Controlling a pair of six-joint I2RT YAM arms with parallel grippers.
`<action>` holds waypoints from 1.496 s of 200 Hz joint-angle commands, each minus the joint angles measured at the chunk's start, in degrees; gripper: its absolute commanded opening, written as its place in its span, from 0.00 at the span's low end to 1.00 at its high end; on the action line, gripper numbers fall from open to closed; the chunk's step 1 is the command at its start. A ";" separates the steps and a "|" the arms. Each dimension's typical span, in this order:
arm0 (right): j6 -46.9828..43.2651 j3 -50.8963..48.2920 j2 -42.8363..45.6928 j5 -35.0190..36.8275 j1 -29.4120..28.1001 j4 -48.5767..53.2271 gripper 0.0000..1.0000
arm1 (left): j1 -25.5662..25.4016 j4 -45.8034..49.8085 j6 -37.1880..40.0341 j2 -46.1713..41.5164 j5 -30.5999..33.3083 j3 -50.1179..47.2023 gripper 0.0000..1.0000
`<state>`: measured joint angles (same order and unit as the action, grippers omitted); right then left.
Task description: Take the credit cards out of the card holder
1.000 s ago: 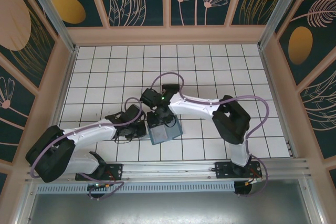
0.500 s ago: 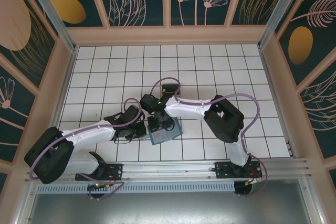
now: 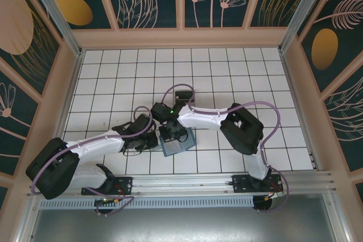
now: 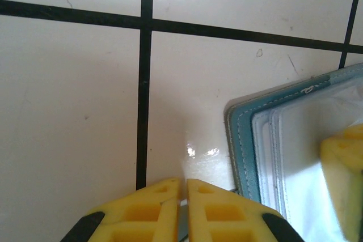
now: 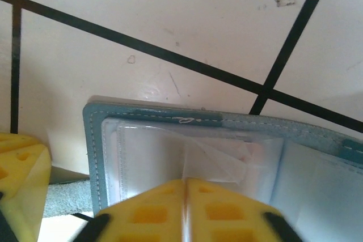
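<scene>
- left gripper: clenched, tips together just beside the open card holder.
- right gripper: clenched on the card holder's clear inner pocket.

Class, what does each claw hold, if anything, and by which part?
Right claw: shut on what looks like a pale card, at its near edge, inside the wallet. Left claw: seems to pinch the wallet's edge; contact mostly hidden.
</scene>
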<state>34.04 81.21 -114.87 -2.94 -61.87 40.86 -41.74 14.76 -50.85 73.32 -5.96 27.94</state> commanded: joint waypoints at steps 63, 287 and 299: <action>1.72 -0.29 -0.34 -0.46 -2.29 2.28 0.48 | 0.17 0.97 0.24 -0.19 -0.73 0.01 0.12; 1.12 -29.72 19.33 -23.56 10.56 -36.14 0.00 | -0.26 6.33 3.74 1.65 -5.52 10.62 0.13; 2.49 -32.89 20.52 -26.72 11.76 -40.86 0.00 | -0.51 5.95 3.59 2.70 -6.14 11.05 0.13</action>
<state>34.70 53.30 -97.49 -20.60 -52.01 12.25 -41.74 18.81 -48.01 74.04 -10.07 37.30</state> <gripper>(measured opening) 0.050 0.128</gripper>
